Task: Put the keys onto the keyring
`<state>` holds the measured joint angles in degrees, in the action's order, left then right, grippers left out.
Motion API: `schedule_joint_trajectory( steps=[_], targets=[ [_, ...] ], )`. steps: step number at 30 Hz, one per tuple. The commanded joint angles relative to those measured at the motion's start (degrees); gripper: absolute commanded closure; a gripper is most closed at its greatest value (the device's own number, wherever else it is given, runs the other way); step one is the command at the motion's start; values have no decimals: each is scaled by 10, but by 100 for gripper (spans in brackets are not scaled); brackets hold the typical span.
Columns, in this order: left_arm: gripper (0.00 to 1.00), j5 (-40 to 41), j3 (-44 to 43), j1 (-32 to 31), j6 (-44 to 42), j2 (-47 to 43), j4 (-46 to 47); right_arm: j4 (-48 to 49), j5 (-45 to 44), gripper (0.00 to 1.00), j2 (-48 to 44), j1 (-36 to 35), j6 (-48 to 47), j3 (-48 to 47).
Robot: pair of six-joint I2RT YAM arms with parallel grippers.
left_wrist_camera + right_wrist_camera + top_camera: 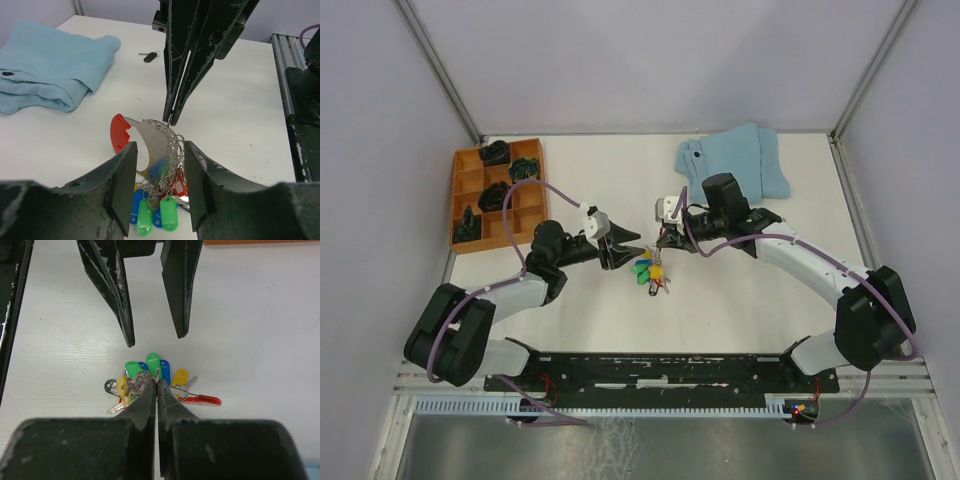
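Note:
The keyring (pixel 150 142), a curved grey metal plate with a red end, hangs upright above the table. My right gripper (pixel 157 382) is shut on its top edge. Several wire rings sit on its curve. Under them hang the keys (pixel 168 212) with green, blue, yellow and red heads, in a bunch well above the table (pixel 152 362). My left gripper (pixel 160 185) is open, its fingertips still just short of the keyring and the rings. In the top view the left gripper (pixel 628 252) and the right gripper (pixel 665 240) meet over the keys (pixel 650 272).
An orange compartment tray (pixel 460 200) with dark lumps stands at the back left. A folded light-blue cloth (pixel 735 160) lies at the back right. One loose black-headed key (pixel 149 56) lies on the table beyond the right gripper.

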<state>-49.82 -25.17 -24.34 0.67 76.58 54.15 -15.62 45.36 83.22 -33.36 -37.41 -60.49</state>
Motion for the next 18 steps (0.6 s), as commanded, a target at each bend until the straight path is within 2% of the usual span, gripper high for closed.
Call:
schedule_joint_trajectory(
  steps=[1,12,18],
  targets=[
    [51,-46,-37,0,-36,10,-9,19,40,99,-5,1,-25,-19],
    [51,-24,-51,-8,-60,16,-47,42,73,99,-5,0,-22,-16],
    [56,-22,-54,-20,-60,18,-52,61,80,99,-3,-1,-15,-7]
  ],
)
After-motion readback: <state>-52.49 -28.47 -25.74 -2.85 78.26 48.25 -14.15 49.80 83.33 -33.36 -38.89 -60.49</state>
